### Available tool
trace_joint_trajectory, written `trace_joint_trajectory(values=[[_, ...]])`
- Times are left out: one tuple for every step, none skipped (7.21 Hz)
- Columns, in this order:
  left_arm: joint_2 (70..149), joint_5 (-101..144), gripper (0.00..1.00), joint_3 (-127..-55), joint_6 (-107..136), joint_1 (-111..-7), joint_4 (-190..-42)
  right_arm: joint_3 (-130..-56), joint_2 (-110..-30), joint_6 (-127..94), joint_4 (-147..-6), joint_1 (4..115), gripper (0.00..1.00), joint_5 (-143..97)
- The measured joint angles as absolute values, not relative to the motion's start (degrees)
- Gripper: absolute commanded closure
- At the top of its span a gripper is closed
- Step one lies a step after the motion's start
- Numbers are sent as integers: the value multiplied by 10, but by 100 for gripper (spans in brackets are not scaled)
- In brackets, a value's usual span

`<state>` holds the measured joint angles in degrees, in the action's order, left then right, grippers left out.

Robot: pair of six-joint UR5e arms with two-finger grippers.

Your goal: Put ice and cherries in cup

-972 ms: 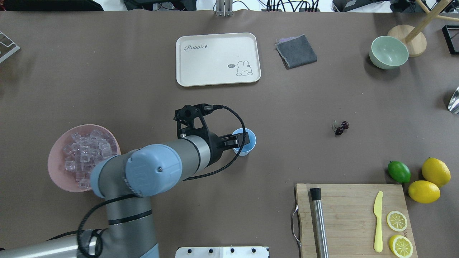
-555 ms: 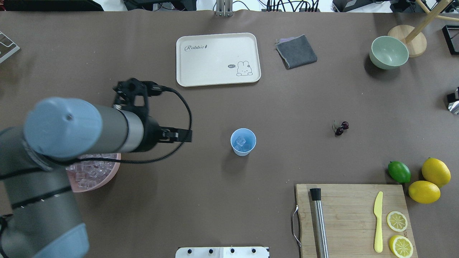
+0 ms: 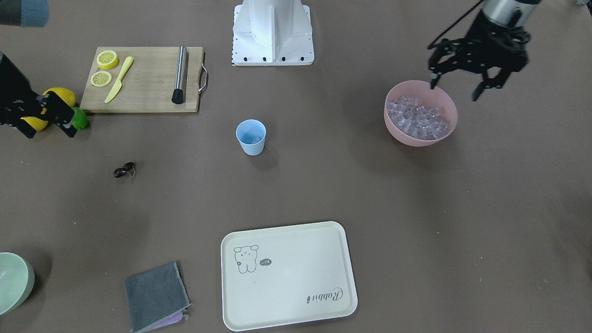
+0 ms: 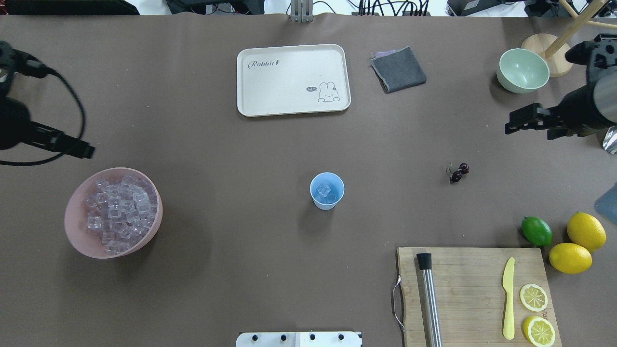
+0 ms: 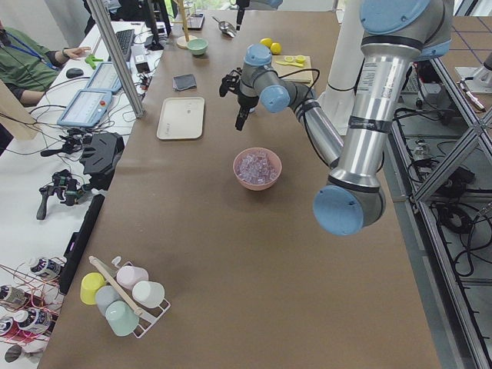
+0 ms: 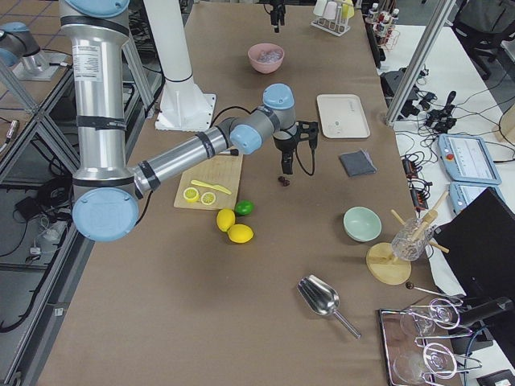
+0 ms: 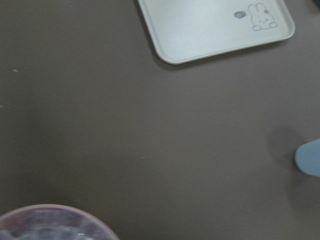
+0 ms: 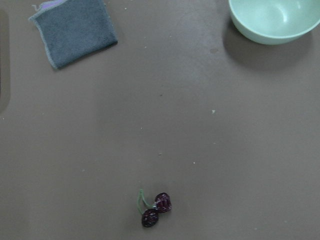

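Note:
The light blue cup (image 4: 327, 198) stands upright at the table's middle with a few ice cubes (image 4: 323, 191) inside; it also shows in the front view (image 3: 251, 138). More ice (image 4: 117, 212) fills the pink bowl (image 4: 72, 231). The cherries (image 4: 459, 172) lie on the table right of the cup, and low in the right wrist view (image 8: 154, 210). My left gripper (image 3: 455, 90) is open and empty above the table just beyond the pink bowl's far-left rim. My right gripper (image 4: 519, 120) is open and empty, high up to the right of the cherries.
A cream tray (image 4: 292, 79) and a grey cloth (image 4: 398, 68) lie at the far side, and a pale green bowl (image 4: 522, 70) stands at far right. A cutting board (image 4: 475, 294) with knife, muddler and lemon slices lies front right, beside a lime (image 4: 536, 230) and two lemons.
My left arm has drawn back from over the cup to the far left, past the pink bowl, leaving ice in the cup. My right arm has come in from the right edge.

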<state>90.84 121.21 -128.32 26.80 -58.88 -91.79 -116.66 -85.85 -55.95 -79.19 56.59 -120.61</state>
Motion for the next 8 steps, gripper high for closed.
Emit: trace_joint_trajectory(values=[[860, 1238, 1, -1270, 154, -667, -917, -1166, -824, -579, -837, 534, 0, -1180], [827, 1272, 1, -1243, 60, -746, -917, -1165, -794, -588, -881, 505, 0, -1160], [801, 1302, 1, -1201, -36, -821, -916, -1162, -771, -592, -914, 475, 0, -1143], [780, 1317, 1, -1148, -125, -877, -915, -1157, -757, -596, -932, 450, 0, -1129], [768, 1324, 1, -1094, -197, -918, -916, -1152, -750, -603, -939, 428, 0, -1116], [758, 1327, 1, -1062, -237, -943, -919, -1143, -747, -604, -941, 406, 0, -1098], [751, 1329, 1, -1051, -252, -957, -920, -1128, -747, -600, -942, 389, 0, -1076], [748, 1332, 1, -1048, -257, -962, -921, -1110, -747, -584, -943, 381, 3, -1059]])
